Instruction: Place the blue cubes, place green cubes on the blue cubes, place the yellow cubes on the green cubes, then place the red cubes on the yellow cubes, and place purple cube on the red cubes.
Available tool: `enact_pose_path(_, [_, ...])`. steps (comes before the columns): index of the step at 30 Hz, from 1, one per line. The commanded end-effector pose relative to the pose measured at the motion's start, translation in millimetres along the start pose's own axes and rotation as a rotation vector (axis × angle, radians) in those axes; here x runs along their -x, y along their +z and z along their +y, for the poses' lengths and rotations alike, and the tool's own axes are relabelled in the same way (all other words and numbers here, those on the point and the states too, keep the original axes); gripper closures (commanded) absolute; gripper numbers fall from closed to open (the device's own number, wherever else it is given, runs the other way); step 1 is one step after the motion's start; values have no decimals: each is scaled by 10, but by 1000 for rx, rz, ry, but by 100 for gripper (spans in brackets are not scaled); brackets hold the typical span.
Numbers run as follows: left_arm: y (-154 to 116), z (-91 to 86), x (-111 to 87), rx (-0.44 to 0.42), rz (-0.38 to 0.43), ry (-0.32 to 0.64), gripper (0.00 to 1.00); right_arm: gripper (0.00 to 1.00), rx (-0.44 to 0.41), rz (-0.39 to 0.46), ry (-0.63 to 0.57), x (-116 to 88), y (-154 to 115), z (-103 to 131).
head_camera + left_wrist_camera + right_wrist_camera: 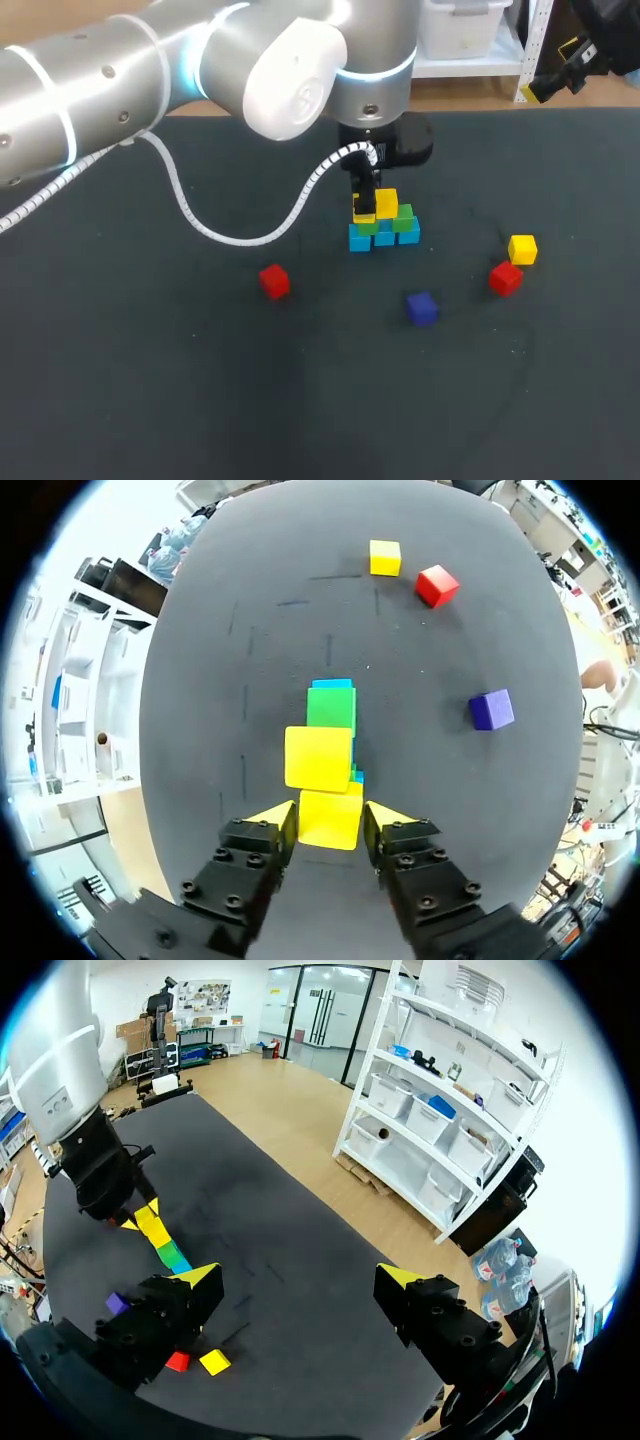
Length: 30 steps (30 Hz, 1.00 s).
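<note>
Grasps a smooth yellow cube in the left hand atop the mid-frame blue-and-green stack — right hand released, wide — coiled white cable to its left, red cube lower left, second red cube, spare yellow cube, purple cube lower right on matte dark surface.

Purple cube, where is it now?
In the head view, the purple cube lies right of middle, in front of the stack, a red cube to its right.

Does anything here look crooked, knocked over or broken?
Nothing stands out. The stack stands upright, the left end effector grips a yellow cube at it, and the spare cubes lie flat on the table.
</note>
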<state>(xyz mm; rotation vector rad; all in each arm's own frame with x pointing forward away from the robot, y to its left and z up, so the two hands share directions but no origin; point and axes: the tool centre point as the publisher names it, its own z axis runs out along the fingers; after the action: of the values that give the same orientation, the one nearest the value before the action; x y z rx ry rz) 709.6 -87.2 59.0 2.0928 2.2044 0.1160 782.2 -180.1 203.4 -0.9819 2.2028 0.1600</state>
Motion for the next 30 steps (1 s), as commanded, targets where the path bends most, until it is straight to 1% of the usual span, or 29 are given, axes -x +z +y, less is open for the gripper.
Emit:
enact_pose_path(1, [-2,19,5,-7,-1,-2,41,0,-1,1,0,0,-5,3])
enact_pose_path(2, [-2,19,5,-7,-1,-2,35,0,-1,1,0,0,-5,3])
enact_pose_path(4, [-3,18,6,-8,-2,-3,29,0,-1,1,0,0,-5,3])
enact_pose_path(7, [-6,18,12,-7,-3,-4,30,0,-1,1,0,0,-5,3])
enact_pose_path(9, [-6,20,17,-4,-3,-4,33,0,-1,1,0,0,-5,3])
enact_pose_path(11, [-3,26,24,-1,-3,-7,43,0,-1,1,0,0,-5,3])
enact_pose_path(12, [-3,27,25,0,-3,-8,51,0,-1,1,0,0,-5,3])
enact_pose_path(17, [3,37,34,6,-5,-14,62,0,-1,1,0,0,-5,3])
enact_pose_path(30, [4,31,47,1,-6,-17,64,0,-1,1,0,0,-5,3])
